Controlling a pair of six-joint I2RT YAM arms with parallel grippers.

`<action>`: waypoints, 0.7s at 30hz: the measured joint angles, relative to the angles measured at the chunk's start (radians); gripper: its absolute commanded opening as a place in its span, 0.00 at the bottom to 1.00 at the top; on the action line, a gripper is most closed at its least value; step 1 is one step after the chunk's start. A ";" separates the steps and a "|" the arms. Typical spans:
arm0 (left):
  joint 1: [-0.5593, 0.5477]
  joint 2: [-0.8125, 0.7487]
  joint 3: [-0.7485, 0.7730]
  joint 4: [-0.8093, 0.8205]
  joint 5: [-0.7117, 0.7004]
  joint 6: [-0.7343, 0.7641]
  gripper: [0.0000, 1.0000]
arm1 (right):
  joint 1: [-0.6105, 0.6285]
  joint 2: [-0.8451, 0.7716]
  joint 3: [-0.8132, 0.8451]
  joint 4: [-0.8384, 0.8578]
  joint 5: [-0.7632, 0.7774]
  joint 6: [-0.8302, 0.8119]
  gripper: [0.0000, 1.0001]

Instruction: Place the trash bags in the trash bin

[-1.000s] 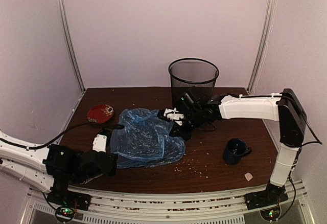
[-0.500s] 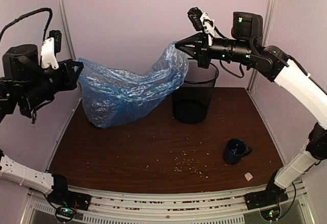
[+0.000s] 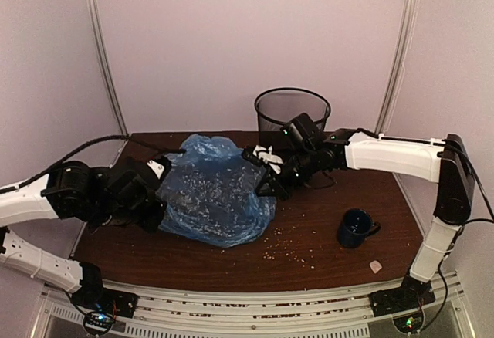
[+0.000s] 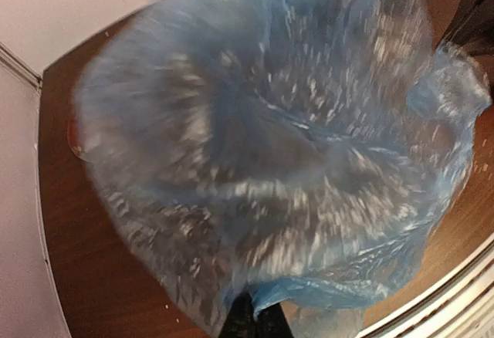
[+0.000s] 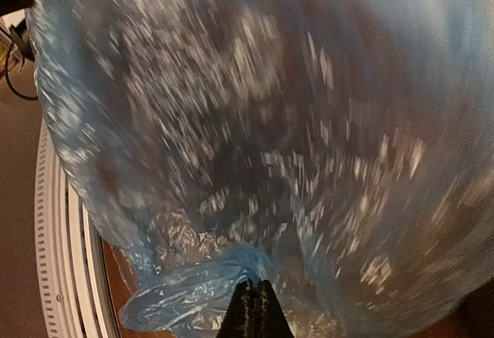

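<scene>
Blue plastic bag (image 3: 216, 199) was held spread out above the table (image 3: 324, 265), left of centre, between the two arms. The left claw (image 3: 157, 191) was clamped on the bag's left side and the right claw (image 3: 267, 182) on its right side. The wire bin (image 3: 292, 114) stood upright at the far edge, apart from the bag. A mug (image 3: 356, 228) stood near right.

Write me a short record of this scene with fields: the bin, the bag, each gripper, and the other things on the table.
trash bin: upright at the back of the table, no bag in it
trash bag: light blue, spread out, held above the table, front-left of the bin
left gripper: shut on the bag's left side
right gripper: shut on the bag's right side
mug: dark blue, right of the bag, apart from it
crumbs: scattered in front of the bag
</scene>
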 measured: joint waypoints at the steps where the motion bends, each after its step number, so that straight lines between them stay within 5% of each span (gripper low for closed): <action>1: 0.013 0.000 0.044 0.006 -0.015 0.014 0.00 | -0.003 0.027 0.087 -0.017 -0.012 0.003 0.00; 8: 0.285 0.134 0.415 0.181 -0.127 0.260 0.00 | -0.067 0.119 0.654 0.123 -0.074 0.108 0.00; 14: 0.328 0.388 1.023 0.227 -0.131 0.465 0.00 | -0.135 0.171 0.988 0.185 -0.086 0.161 0.00; 17: 0.327 0.290 1.043 0.296 -0.021 0.517 0.00 | -0.130 0.119 1.009 0.181 -0.136 0.165 0.00; 21: 0.327 -0.015 0.711 0.418 0.105 0.518 0.00 | -0.100 -0.100 0.712 0.228 -0.187 0.150 0.00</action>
